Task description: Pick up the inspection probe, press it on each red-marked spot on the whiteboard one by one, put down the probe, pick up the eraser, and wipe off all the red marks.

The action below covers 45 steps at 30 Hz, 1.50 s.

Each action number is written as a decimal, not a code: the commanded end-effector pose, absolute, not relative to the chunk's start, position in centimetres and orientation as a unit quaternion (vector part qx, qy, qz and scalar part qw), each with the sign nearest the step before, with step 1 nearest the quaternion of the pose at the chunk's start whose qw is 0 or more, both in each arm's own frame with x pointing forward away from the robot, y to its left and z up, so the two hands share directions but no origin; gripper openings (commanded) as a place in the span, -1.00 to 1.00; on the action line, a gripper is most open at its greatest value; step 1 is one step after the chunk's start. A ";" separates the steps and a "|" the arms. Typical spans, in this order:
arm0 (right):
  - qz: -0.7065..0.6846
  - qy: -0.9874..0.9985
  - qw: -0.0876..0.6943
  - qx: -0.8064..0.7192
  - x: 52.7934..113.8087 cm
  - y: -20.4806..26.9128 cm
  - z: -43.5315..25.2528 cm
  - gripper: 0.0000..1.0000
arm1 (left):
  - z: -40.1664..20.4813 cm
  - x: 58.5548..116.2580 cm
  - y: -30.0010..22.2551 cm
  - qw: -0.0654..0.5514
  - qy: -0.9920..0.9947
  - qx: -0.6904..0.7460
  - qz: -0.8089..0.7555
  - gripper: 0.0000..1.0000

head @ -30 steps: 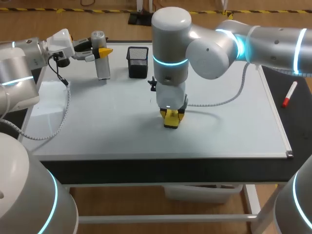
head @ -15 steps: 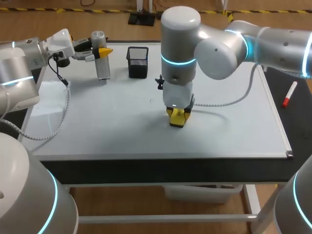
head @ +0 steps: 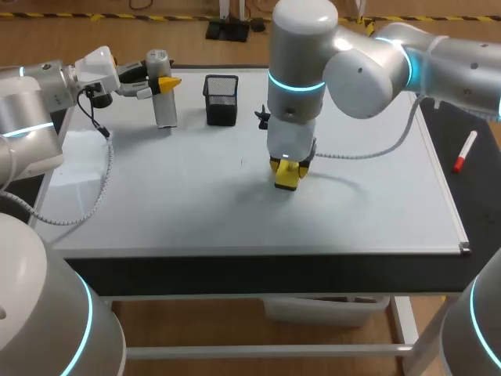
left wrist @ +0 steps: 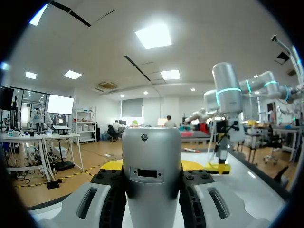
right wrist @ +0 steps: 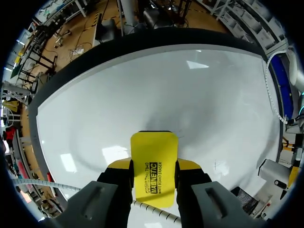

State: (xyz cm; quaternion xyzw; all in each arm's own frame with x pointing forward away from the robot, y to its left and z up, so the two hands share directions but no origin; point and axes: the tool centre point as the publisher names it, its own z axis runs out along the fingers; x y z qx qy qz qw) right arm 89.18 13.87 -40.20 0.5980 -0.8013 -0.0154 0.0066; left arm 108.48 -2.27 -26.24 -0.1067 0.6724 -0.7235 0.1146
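A black mesh cup (head: 221,99) stands on the whiteboard (head: 180,204) at its far side, and everything else is placed from it. Just to the cup's left, the left gripper (head: 156,81) comes in sideways from the left arm and grips the inspection probe (head: 165,110), a silver cylinder that stands upright. In the left wrist view the two fingers press against its opposite sides, with the yellow tips showing behind it. Whether the probe's lower end rests on the board cannot be made out. Nearer the robot than the cup and a little to its right, the right arm reaches in from the right and points straight down. There the right gripper (head: 287,167) clamps the eraser (head: 286,178), a flat yellow block. In the right wrist view the fingers pinch the eraser's two long edges, and the block juts out ahead of the tips toward the white surface. Its shadow falls on the board just beyond it. The eraser is at or just above the board, and the views do not show whether it touches. Well to the cup's right, off the whiteboard, a red marker (head: 465,151) lies on the dark tabletop.
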 end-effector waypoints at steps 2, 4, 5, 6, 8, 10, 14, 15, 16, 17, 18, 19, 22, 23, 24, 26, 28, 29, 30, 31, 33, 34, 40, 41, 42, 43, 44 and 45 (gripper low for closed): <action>-0.011 -0.795 0.014 0.606 90.2 13.9 -39.1 -1.00 | -26.2 108.5 -2.3 0.115 0.672 -0.106 -0.724 -1.00; -0.008 -0.793 0.014 0.608 90.5 14.0 -38.9 -1.00 | -26.2 108.5 -2.3 0.115 0.672 -0.106 -0.724 -1.00; -0.007 -0.793 0.014 0.609 90.6 13.9 -38.8 -1.00 | -26.2 108.5 -2.3 0.115 0.672 -0.106 -0.724 -1.00; -0.007 -0.793 0.014 0.609 90.6 13.9 -38.8 -1.00 | -26.2 108.5 -2.3 0.115 0.672 -0.106 -0.724 -1.00; -0.007 -0.793 0.014 0.609 90.6 13.9 -38.8 -1.00 | -26.2 108.5 -2.3 0.115 0.672 -0.106 -0.724 -1.00; -0.007 -0.793 0.014 0.609 90.6 13.9 -38.8 -1.00 | -26.2 108.5 -2.3 0.115 0.672 -0.106 -0.724 -1.00; -0.007 -0.793 0.014 0.609 90.6 13.9 -38.8 -1.00 | -26.2 108.5 -2.3 0.115 0.672 -0.106 -0.724 -1.00; -0.007 -0.793 0.014 0.609 90.6 13.9 -38.8 -1.00 | -26.2 108.5 -2.3 0.115 0.672 -0.106 -0.724 -1.00; -0.007 -0.793 0.014 0.609 90.6 13.9 -38.8 -1.00 | -26.2 108.5 -2.3 0.115 0.672 -0.106 -0.724 -1.00; -0.007 -0.793 0.014 0.609 90.6 13.9 -38.8 -1.00 | -26.2 108.5 -2.3 0.115 0.672 -0.106 -0.724 -1.00; -0.007 -0.793 0.014 0.609 90.6 13.9 -38.8 -1.00 | -26.2 108.5 -2.3 0.115 0.672 -0.106 -0.724 -1.00; -0.007 -0.793 0.014 0.609 90.6 13.9 -38.8 -1.00 | -26.2 108.5 -2.3 0.115 0.672 -0.106 -0.724 -1.00; -0.007 -0.793 0.014 0.609 90.6 13.9 -38.8 -1.00 | -26.2 108.5 -2.3 0.115 0.672 -0.106 -0.724 -1.00; -0.007 -0.793 0.014 0.609 90.6 13.9 -38.8 -1.00 | -26.2 108.5 -2.3 0.115 0.672 -0.106 -0.724 -1.00; -0.007 -0.794 0.016 0.608 90.6 13.9 -38.8 -1.00 | -26.2 108.5 -2.3 0.115 0.672 -0.106 -0.724 -1.00; -0.004 -0.794 0.016 0.607 90.9 13.8 -38.8 -1.00 | -26.2 108.5 -2.3 0.115 0.672 -0.106 -0.724 -1.00; 0.000 -0.794 0.016 0.608 91.7 13.7 -38.8 -1.00 | -26.2 108.5 -2.3 0.115 0.672 -0.106 -0.724 -1.00; 0.005 -0.790 0.019 0.613 92.2 13.7 -38.8 -1.00 | -26.2 108.5 -2.3 0.115 0.672 -0.106 -0.724 -1.00; 0.007 -0.786 0.022 0.617 92.7 13.8 -38.9 -1.00 | -26.2 108.5 -2.3 0.115 0.672 -0.106 -0.724 -1.00; 0.006 -0.784 0.023 0.621 93.2 13.8 -39.0 -1.00 | -26.2 108.5 -2.3 0.115 0.672 -0.106 -0.724 -1.00; 0.014 -0.775 0.032 0.631 94.3 13.8 -39.3 -1.00 | -26.2 108.5 -2.3 0.115 0.672 -0.106 -0.724 -1.00; 0.012 -0.771 0.034 0.636 94.8 13.9 -39.5 -1.00 | -26.2 108.5 -2.3 0.115 0.672 -0.106 -0.724 -1.00; 0.009 -0.756 0.042 0.653 98.3 13.5 -40.0 -1.00 | -26.2 108.5 -2.3 0.115 0.672 -0.106 -0.724 -1.00; 0.008 -0.755 0.041 0.654 98.9 13.3 -40.0 -1.00 | -26.2 108.5 -2.3 0.115 0.672 -0.106 -0.724 -1.00; 0.002 -0.753 0.036 0.657 99.5 13.3 -39.9 -1.00 | -26.2 108.5 -2.3 0.115 0.672 -0.106 -0.724 -1.00; 0.004 -0.748 0.038 0.663 100.2 13.2 -39.9 -1.00 | -26.2 108.5 -2.3 0.115 0.672 -0.106 -0.724 -1.00; 0.006 -0.745 0.041 0.666 100.8 13.2 -39.9 -1.00 | -26.2 108.5 -2.3 0.115 0.672 -0.106 -0.724 -1.00; 0.005 -0.743 0.039 0.668 101.2 13.2 -39.8 -1.00 | -26.2 108.5 -2.3 0.115 0.672 -0.106 -0.724 -1.00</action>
